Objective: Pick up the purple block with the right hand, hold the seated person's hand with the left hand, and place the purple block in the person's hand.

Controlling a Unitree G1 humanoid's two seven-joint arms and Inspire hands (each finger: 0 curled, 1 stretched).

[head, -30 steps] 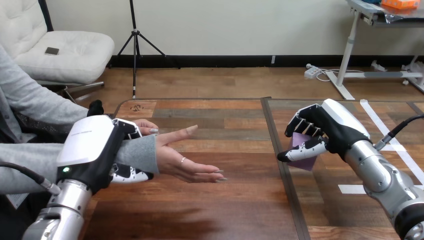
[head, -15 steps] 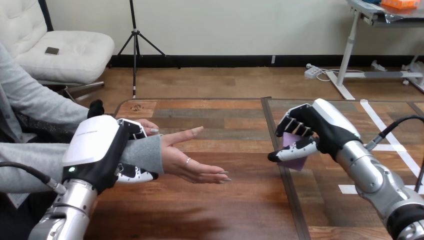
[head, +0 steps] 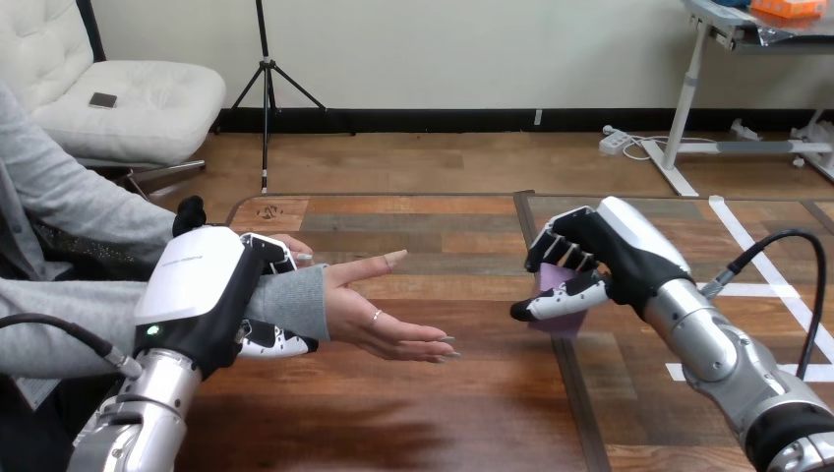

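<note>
The right hand (head: pixel 615 254) grips the block (head: pixel 563 321) between curled fingers and thumb, clear of the table (head: pixel 472 393) and to the right of the person's hand (head: pixel 372 317), which is held sideways, thumb up, fingertips toward the block, its wrist (head: pixel 295 300) clasped by the left hand (head: pixel 197 295).

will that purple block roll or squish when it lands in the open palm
Probably rigid: the purple block shows straight edges under the right hand's pinch. Its flat faces suggest it will sit, not roll, on the person's hand. Likely light: a pinch carries it.
</note>
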